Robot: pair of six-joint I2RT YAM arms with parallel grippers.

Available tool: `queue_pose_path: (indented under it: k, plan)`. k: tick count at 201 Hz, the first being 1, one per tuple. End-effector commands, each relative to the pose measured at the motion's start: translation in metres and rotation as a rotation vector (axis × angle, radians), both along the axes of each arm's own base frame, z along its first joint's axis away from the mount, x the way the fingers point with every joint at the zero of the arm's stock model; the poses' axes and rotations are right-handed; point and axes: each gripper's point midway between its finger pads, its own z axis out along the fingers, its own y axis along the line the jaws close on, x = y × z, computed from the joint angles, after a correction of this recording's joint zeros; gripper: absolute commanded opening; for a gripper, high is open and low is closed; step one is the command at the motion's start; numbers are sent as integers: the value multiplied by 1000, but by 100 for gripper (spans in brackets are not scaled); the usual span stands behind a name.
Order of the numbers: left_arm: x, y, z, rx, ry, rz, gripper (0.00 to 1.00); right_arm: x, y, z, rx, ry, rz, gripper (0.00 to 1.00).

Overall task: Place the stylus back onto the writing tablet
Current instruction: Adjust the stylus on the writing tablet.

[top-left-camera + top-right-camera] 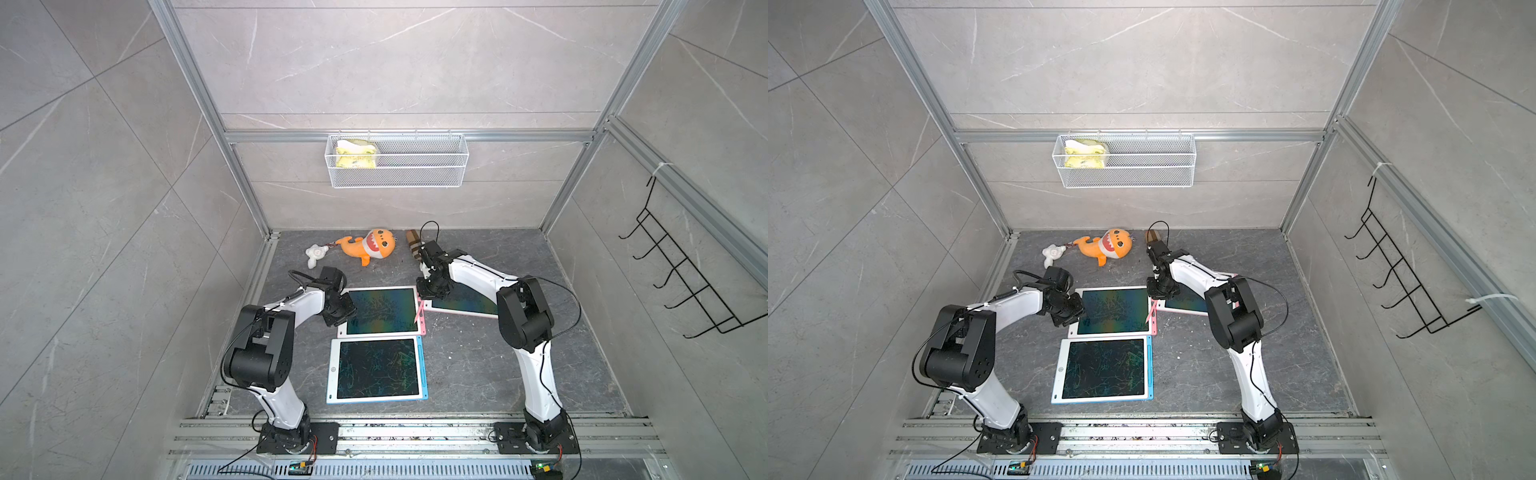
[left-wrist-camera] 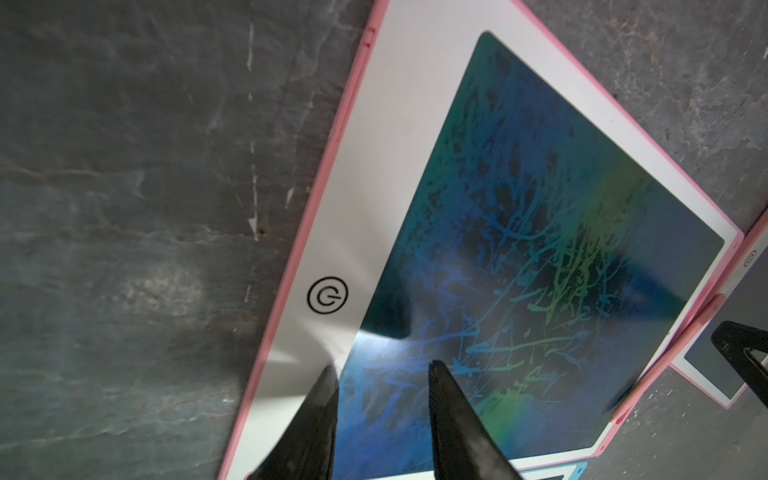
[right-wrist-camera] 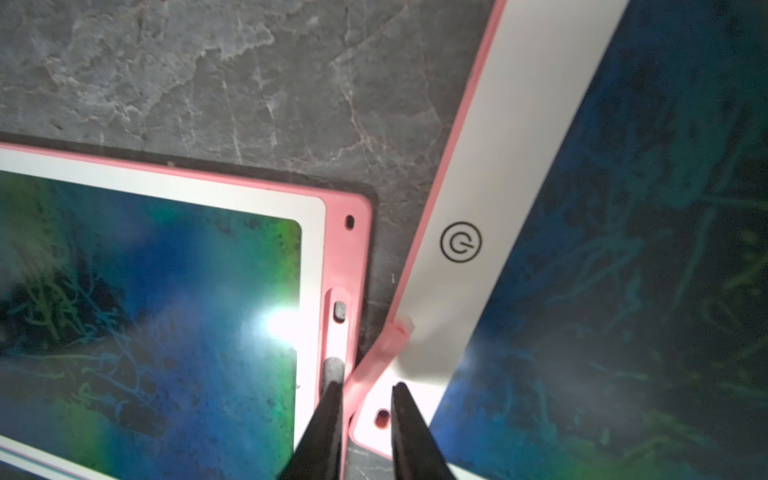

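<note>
Stylus (image 3: 374, 357) slanted across the gap between two pink tablets
Tip on bezel of right tablet (image 3: 457, 299), beside edge slot of middle tablet (image 3: 357, 257); straddled by narrowly parted right fingers (image 3: 328, 428), grip unclear; left fingers (image 2: 316, 424) apart, empty.

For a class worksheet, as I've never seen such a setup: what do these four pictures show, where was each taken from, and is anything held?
These are two robot arms, a left arm and a right arm, each ending in a two-fingered gripper. Both top views look down on everything; the other two come from cameras on the wrists. On the surface lie three writing tablets: a pink tablet in the middle, a blue tablet nearer the arms' bases, a second pink tablet partly under the right arm. Behind lie a toy shark and a white toy. The left gripper hovers open, empty. The right gripper straddles a pink stylus; whether it pinches it is unclear.
</note>
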Motion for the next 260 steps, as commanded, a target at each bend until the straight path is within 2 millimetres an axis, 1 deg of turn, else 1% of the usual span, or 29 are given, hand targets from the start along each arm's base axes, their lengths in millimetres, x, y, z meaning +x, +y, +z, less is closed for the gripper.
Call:
queue_pose_path:
  k: [1,31,68,114,152,196,260]
  plan:
    - [-9,0,-9,9,49,-20,38,0,0,-9,-13,22,-9,24]
    - [-11,1,-11,12,56,-20,38,0,3,-11,1,29,-5,24]
    - [-13,1,-11,13,57,-19,38,1,6,-14,10,35,0,21]
    - [-13,0,-12,10,60,-17,38,5,10,-12,14,29,7,18]
    - [-14,1,-12,11,59,-17,38,6,13,-12,28,26,9,18]
    - [-15,1,-14,12,66,-18,38,4,19,-17,33,41,19,18]
    - [-15,-1,-13,11,65,-17,38,7,22,-10,43,28,22,20]
